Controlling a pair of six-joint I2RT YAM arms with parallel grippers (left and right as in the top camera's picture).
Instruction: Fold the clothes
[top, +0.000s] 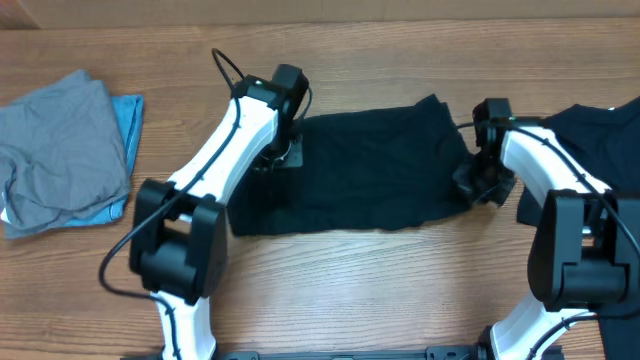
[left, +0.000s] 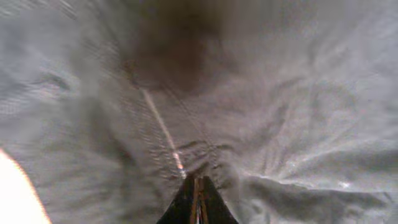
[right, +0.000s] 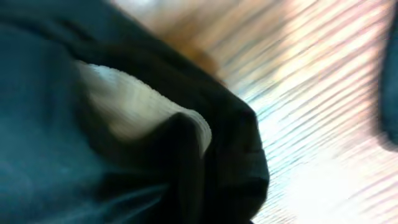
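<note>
Left end effector (top: 282, 152): we are seeing it above the left side of the black garment (top: 370, 170). In the left wrist view its fingertips (left: 196, 200) are meeting, closed above the cloth, with creases running toward them.

Right end effector (top: 480, 185): it is sitting at the right edge of the same garment, low against the cloth. The right wrist view is blurring badly, so we cannot tell whether it is open or closed. That view is showing dark fabric with a pale ribbed patch (right: 130, 106) and the wood grain of the counter (right: 323, 93) beyond.

Black garment: it is lying spread and roughly flat across the middle of the counter, between the two arms, its near edge slightly wavy.

Grey garment (top: 60, 140): it is lying rumpled at the far left of the counter, well apart from the black one.

Light-blue piece (top: 128, 115): it is lying under the grey garment, showing along its right and near edges.

Second black garment (top: 600, 130): it is lying at the far right, partly behind the right arm.
</note>
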